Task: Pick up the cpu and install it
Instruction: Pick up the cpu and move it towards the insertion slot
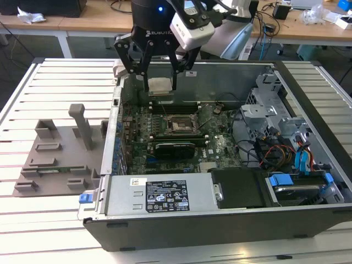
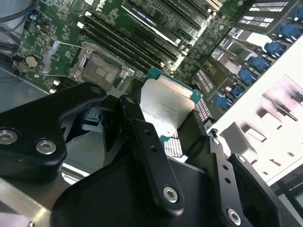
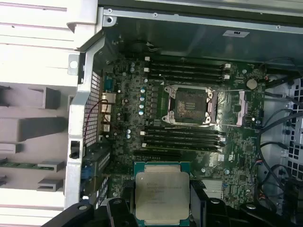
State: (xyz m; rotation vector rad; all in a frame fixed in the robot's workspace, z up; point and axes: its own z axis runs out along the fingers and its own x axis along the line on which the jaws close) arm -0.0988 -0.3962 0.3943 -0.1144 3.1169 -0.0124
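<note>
Hand (image 1: 160, 87) was matte black, two fingers built from jointed link bars. In second wrist view, fingers (image 2: 147, 142) looked broad and flat-sided, edges rounded; silver screw heads (image 2: 170, 194) sat at pivots. Wrist housing (image 1: 147, 19) above was black cylinder, white lettering, small blue light (image 1: 160, 9). Pale grey-white camera box (image 1: 191, 28) was mounted beside it, corners rounded.

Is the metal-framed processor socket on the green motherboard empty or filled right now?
Empty: the metal-framed socket is bare inside; the black gripper holds the silver-topped square cpu above the green motherboard.
</note>
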